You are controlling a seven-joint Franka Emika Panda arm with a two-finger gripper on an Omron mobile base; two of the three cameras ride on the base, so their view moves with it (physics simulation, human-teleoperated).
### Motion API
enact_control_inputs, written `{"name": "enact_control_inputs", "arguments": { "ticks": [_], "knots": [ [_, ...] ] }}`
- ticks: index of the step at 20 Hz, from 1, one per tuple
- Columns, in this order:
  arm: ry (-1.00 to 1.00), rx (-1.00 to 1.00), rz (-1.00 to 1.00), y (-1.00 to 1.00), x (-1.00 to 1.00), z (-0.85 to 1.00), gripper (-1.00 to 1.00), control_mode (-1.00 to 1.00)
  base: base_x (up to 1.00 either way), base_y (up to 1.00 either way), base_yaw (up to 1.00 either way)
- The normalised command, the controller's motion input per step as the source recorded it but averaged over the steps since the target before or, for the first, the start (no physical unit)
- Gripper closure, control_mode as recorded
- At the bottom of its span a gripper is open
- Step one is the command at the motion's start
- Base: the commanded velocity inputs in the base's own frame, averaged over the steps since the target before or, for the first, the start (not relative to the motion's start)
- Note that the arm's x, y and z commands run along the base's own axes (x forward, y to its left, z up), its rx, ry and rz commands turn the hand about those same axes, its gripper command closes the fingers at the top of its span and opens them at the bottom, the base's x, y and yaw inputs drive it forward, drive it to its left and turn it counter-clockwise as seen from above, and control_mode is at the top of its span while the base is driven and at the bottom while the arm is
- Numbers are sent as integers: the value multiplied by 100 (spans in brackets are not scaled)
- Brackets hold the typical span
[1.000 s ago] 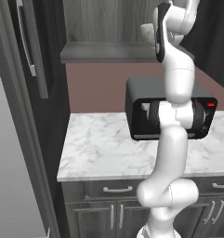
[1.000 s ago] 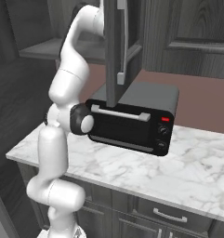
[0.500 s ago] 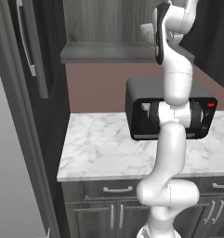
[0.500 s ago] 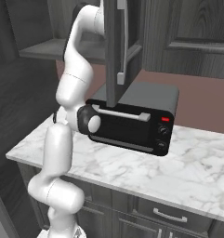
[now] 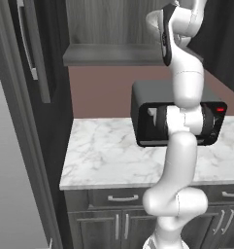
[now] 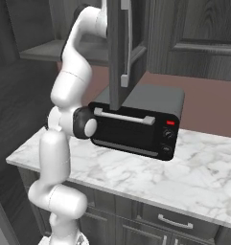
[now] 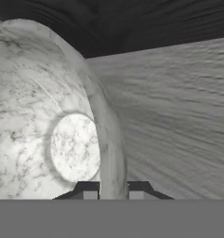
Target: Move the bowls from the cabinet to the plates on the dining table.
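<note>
Arm raised high, reaching up into the cabinet (image 6: 118, 43). Gripper (image 7: 112, 189) clenched on the rim of the marbled bowl (image 7: 48, 116), one finger inside, one outside.

Tight quarters inside the cabinet, open bench below

In the hand view the tool (image 7: 112, 189) sits with its two fingertips close together astride the rim of the marbled bowl (image 7: 48, 116), whose wall crowds one whole side of it; on the other side the wood-grain cabinet interior (image 7: 178, 107) lies bare, with dark panel closing off the far end. In the right base view the open cabinet door (image 6: 118, 50) hangs out over the toaster oven (image 6: 136, 124), edge-on just beside the raised arm. The oven takes the middle of the marble bench (image 5: 104, 155); the bench to its left, up to the tall dark unit (image 5: 36, 97), lies free.
</note>
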Motion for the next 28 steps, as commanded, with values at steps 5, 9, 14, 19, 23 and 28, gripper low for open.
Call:
{"name": "enact_control_inputs", "arguments": {
  "ticks": [5, 9, 14, 19, 23, 28],
  "knots": [
    [2, 0, 8, -1, -31, 23, 100, -100, 0, 0, 0],
    [11, 0, 12, 0, -33, 36, 100, -100, 0, 0, 0],
    [15, -4, 14, 0, -44, 37, 100, -100, 0, 0, 0],
    [13, -9, 15, 0, -68, 25, 100, -100, 0, 0, 0],
    [9, -9, 12, 0, -87, 12, 100, -100, 0, 0, 0],
    [3, -7, 11, 0, -100, 2, 100, -100, 0, 0, 0]
  ]
}}
